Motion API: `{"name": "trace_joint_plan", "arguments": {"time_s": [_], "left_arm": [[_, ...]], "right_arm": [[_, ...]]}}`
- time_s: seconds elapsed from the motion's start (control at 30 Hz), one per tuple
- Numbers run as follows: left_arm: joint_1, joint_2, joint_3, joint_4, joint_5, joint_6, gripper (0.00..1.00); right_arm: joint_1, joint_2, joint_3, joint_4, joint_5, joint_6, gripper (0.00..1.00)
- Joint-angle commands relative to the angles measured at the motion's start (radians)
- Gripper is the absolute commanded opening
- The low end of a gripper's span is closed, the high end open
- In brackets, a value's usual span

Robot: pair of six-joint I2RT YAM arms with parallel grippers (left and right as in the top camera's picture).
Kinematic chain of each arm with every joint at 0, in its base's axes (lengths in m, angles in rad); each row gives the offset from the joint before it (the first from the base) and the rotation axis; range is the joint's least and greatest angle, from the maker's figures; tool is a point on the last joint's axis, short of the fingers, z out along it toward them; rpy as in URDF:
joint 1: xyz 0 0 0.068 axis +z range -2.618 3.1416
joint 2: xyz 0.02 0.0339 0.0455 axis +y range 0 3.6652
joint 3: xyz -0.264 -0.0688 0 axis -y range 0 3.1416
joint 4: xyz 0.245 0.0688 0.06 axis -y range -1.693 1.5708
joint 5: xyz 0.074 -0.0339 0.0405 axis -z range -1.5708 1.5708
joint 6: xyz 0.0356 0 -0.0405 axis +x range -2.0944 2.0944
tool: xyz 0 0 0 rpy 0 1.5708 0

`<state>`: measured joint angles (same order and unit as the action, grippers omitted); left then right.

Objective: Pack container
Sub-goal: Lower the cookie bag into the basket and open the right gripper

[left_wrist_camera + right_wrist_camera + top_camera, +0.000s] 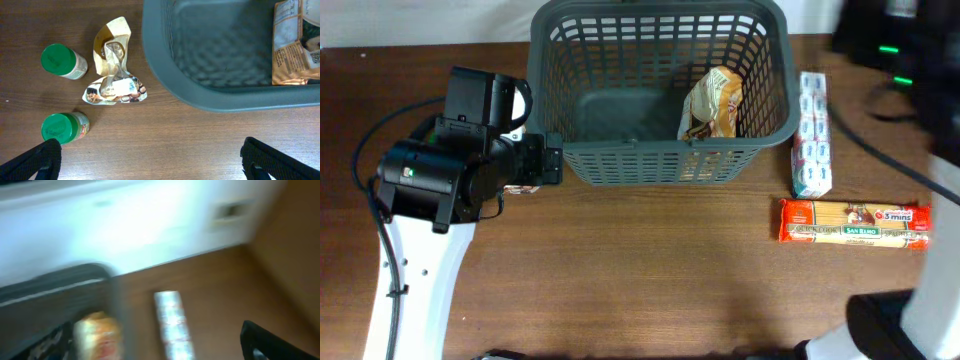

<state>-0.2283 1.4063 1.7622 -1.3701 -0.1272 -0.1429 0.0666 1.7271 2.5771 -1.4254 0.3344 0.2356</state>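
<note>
The dark grey slotted basket (660, 160) stands at the back middle of the table. A tan snack bag (712, 105) leans inside it at the right. My left gripper (548, 162) is open and empty beside the basket's front left corner. In the left wrist view, the left gripper (155, 167) hovers over bare wood, with the basket's rim (200, 97) and the snack bag (295, 45) ahead. My right gripper (155, 342) is open and empty. Its view is blurred and shows the basket (50, 285) and the bag (97, 335).
A crumpled pouch (115, 70) and two green-lidded jars (62, 61) (62, 127) lie left of the basket, under my left arm. A white and blue pack (812, 135) lies to the right of the basket. A red spaghetti pack (855, 222) lies in front of it.
</note>
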Motion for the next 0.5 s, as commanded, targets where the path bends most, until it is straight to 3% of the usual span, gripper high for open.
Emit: {"name": "trace_joint_plan", "arguments": {"time_s": [0.0, 0.23, 0.33, 0.47], "left_arm": [[0.004, 0.0, 0.004, -0.004, 0.008, 0.001, 0.99], [0.004, 0.0, 0.004, -0.002, 0.007, 0.001, 0.99], [0.004, 0.0, 0.004, 0.007, 0.007, 0.001, 0.99], [0.004, 0.0, 0.004, 0.022, 0.007, 0.001, 0.99]], "right_arm": [[-0.185, 0.038, -0.027, -0.058, 0.026, 0.006, 0.99], [-0.493, 0.092, -0.23, -0.098, -0.332, -0.026, 0.99], [-0.517, 0.121, -0.397, -0.09, -0.477, -0.083, 1.0], [-0.49, 0.141, -0.63, 0.012, -0.508, -0.109, 1.0]]}}
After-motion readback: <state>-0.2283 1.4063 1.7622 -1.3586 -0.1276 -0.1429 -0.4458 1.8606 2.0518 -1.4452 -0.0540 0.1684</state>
